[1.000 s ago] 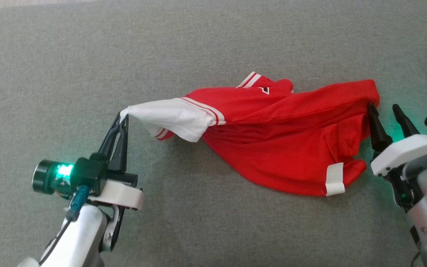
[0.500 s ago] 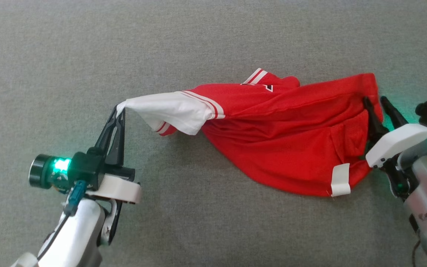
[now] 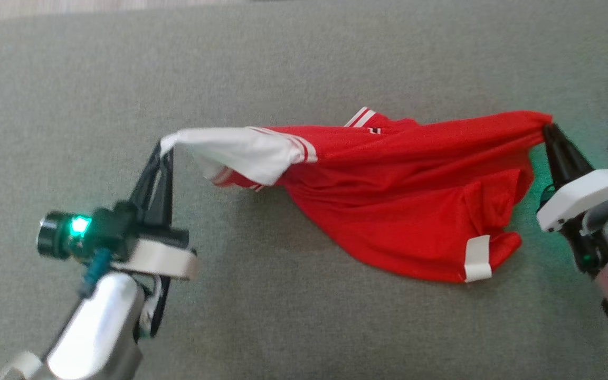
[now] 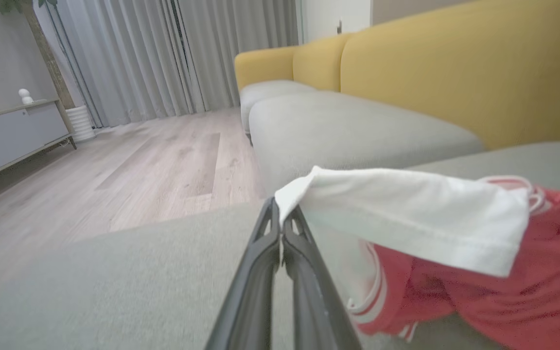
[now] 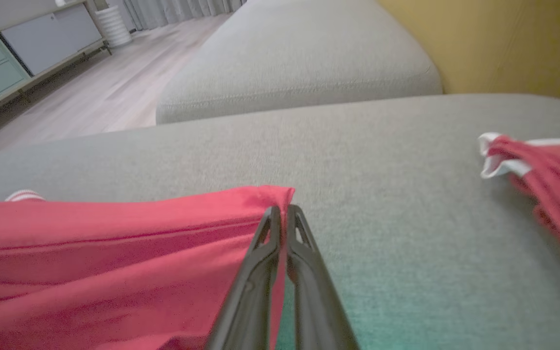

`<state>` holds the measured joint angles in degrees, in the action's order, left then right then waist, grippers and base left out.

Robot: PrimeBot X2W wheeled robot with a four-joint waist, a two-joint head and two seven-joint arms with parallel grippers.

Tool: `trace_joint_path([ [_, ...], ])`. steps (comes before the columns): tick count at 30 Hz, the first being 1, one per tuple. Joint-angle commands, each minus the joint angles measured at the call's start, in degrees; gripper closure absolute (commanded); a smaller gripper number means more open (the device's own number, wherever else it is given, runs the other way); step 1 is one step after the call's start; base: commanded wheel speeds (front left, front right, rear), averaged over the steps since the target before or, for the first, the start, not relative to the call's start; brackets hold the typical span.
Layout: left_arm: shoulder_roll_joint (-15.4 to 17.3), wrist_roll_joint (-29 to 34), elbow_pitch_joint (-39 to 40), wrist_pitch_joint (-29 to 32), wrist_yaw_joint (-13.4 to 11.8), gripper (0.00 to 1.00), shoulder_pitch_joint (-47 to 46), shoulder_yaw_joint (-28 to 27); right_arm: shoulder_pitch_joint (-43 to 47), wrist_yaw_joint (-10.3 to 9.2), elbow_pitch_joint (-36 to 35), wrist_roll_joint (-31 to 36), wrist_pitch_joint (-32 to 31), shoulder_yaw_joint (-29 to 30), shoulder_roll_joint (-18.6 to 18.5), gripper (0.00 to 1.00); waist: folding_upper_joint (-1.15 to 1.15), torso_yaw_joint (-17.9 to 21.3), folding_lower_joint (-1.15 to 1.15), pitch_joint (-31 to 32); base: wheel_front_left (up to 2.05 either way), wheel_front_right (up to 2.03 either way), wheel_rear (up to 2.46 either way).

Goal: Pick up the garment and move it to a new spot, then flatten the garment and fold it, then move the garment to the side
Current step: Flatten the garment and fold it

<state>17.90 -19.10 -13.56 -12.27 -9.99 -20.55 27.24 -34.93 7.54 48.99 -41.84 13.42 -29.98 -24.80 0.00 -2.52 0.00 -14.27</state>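
On the grey cushion [image 3: 293,327] the shirt [image 3: 388,200] sags between two pinches; left gripper [image 3: 163,153] clamps the white sleeve tip, right gripper [image 3: 549,130] clamps a red hem corner; both holds look thin, so a hard pull might slip one free.

Red garment [image 3: 399,211], white striped sleeve [image 3: 235,153]; grey cushion [image 3: 304,68].

Where my three cameras look

My head camera looks down on the grey cushion [image 3: 304,53] from high above. Each wrist camera sits low and close, looking along its own fingers [image 4: 255,272] down the length of the sofa, with the yellow back off to the right. All three share the red shirt [image 3: 399,200].
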Motion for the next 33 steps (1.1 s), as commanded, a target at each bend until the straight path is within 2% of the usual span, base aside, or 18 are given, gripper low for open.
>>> trace_joint_path([
  [1,1.60,-1.19,2.47,-0.86,0.52,1.00,-4.17,-3.63,-1.42,-0.05,-2.27,0.25,1.16,-0.38,-2.13,1.00,0.00,0.80,0.00,2.02,0.00,0.00,0.00],
  [11,2.69,-9.80,8.41,-0.06,5.85,1.00,-13.30,-9.98,-1.28,-0.05,-16.79,1.92,1.56,5.98,-8.51,1.00,0.00,4.52,0.00,11.31,0.00,0.00,0.00],
  [18,3.88,-13.46,14.90,2.23,6.89,1.00,-20.15,-13.46,-0.02,-0.05,-30.59,4.63,-1.38,14.33,-12.89,1.00,0.00,6.54,0.00,16.38,0.00,0.00,0.00],
  [23,4.67,-14.58,18.77,5.55,6.61,1.00,-26.02,-14.51,1.18,-0.05,-42.69,8.52,-8.61,22.20,-13.11,1.00,0.00,7.45,0.00,18.07,0.00,0.00,0.00],
  [27,5.15,-13.88,18.73,7.61,6.66,1.00,-30.59,-13.94,0.54,-0.05,-47.98,10.47,-13.49,25.15,-12.41,1.00,0.00,7.72,0.00,18.11,0.00,0.00,0.00],
  [30,4.52,-13.81,15.73,9.54,6.86,1.00,-34.90,-12.88,-1.04,-0.05,-49.56,11.80,-17.62,25.55,-11.29,1.00,0.00,7.83,0.00,17.73,0.00,0.00,0.00],
  [33,3.18,-14.85,10.28,11.98,7.22,1.00,-39.14,-11.91,-3.75,-0.05,-48.05,12.63,-20.52,23.28,-10.91,1.00,0.00,7.69,0.00,16.44,0.00,0.00,0.00],
])
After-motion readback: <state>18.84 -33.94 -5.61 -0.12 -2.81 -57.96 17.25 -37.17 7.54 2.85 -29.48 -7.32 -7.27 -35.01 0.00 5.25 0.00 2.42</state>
